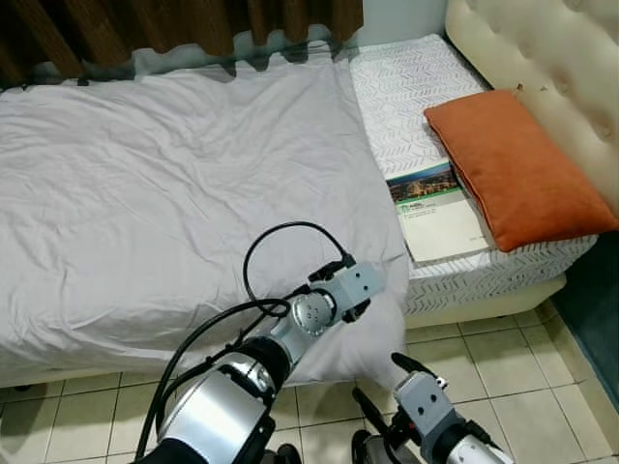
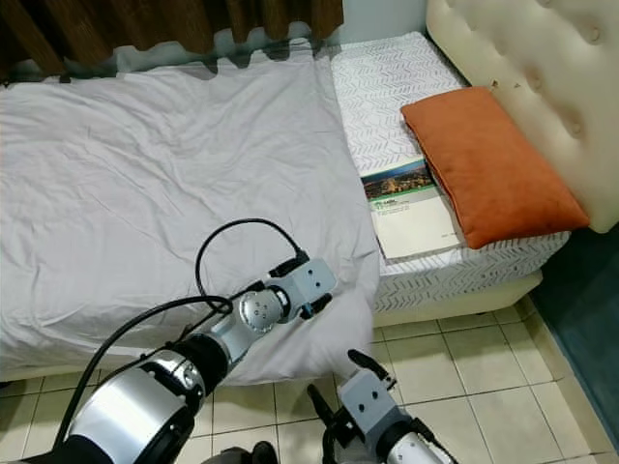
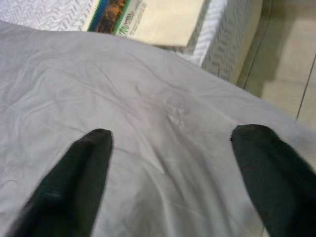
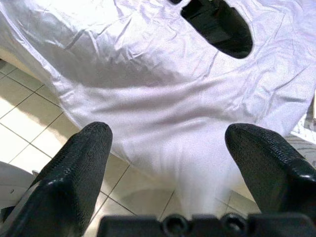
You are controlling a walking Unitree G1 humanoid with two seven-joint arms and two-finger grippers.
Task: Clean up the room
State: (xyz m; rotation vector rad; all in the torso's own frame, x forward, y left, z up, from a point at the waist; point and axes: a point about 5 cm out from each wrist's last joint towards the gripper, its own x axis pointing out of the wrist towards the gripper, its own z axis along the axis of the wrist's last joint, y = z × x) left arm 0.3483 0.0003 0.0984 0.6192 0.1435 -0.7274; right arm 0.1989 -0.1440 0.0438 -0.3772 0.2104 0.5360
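Observation:
A light grey blanket (image 1: 174, 184) covers most of the bed and hangs over its near corner. My left gripper (image 3: 170, 143) is open just above that corner, fingers (image 3: 84, 168) wide apart with nothing between them; its wrist (image 1: 343, 290) rests over the blanket edge. My right gripper (image 4: 168, 143) is open over the tiled floor, facing the hanging blanket corner (image 4: 163, 113); its wrist (image 1: 421, 391) is just off the bed edge. An orange pillow (image 1: 517, 169) lies on the bare patterned mattress (image 1: 406, 87). A book (image 1: 435, 208) lies beside the pillow.
A cream tufted headboard (image 1: 542, 48) stands at the right. Brown curtains (image 1: 174, 24) hang behind the bed. Beige floor tiles (image 1: 503, 372) run in front of the bed, with a dark teal wall at the far right.

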